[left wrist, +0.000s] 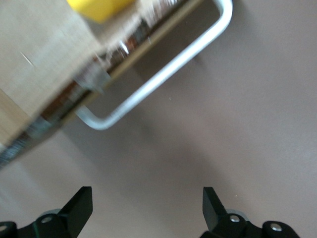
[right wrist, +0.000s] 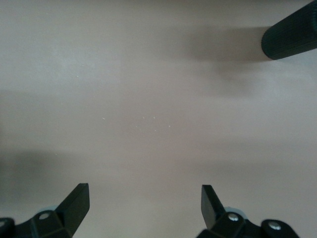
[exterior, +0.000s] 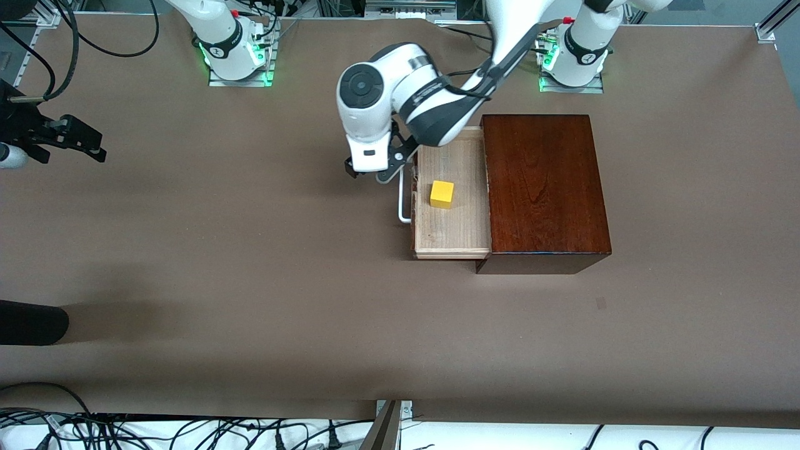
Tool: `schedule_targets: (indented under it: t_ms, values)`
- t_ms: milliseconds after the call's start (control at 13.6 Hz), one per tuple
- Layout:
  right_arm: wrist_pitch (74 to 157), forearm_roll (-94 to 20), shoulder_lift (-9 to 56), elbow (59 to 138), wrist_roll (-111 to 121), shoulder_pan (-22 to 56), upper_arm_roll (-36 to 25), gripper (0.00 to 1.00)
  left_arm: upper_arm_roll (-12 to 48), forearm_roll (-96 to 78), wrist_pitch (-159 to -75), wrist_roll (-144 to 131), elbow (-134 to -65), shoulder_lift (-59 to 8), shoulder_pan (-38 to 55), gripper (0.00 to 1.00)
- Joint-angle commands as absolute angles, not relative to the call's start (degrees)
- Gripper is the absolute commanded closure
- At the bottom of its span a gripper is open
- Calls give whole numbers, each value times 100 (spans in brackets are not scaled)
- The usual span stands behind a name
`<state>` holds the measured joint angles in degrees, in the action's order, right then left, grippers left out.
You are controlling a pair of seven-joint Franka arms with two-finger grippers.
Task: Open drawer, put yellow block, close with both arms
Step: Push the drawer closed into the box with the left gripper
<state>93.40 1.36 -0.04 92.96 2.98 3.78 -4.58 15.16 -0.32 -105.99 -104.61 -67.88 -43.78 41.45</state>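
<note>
The drawer stands pulled out of the dark-wood box toward the right arm's end of the table. The yellow block rests on the drawer's pale floor, and its edge shows in the left wrist view. The white bar handle sticks out from the drawer's front. My left gripper hangs open and empty just off the handle's end that lies farther from the front camera. My right gripper waits open over bare table at the right arm's end.
A black cylindrical object juts in over the table's edge at the right arm's end, nearer the front camera. Cables run along the table's front edge. Brown table surface stretches between the drawer and the right gripper.
</note>
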Motion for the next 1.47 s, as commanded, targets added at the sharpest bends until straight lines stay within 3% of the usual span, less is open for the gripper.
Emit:
schedule_targets:
  t_ms: [0,73,147,220,1396]
  values:
    - [9080,220,61,9177,220,299,-387,0,1275,-106,-10485,-10626,-6126,-4903,4359,35]
    - [9018,220,105,9124,211,299,-387,0,1196,-105,-10538,-10574,-6126,-4956,4394,49]
    - [9018,220,105,9123,211,299,-395,0,1108,-88,-10573,-10504,-6135,-5009,4403,85]
    - [9018,220,105,9114,202,299,-396,0,1038,-18,-10565,-10425,-6126,-5053,4438,100]
    - [9026,141,105,9079,150,308,-686,0,237,264,-9414,-10030,-6100,-4984,4395,100]
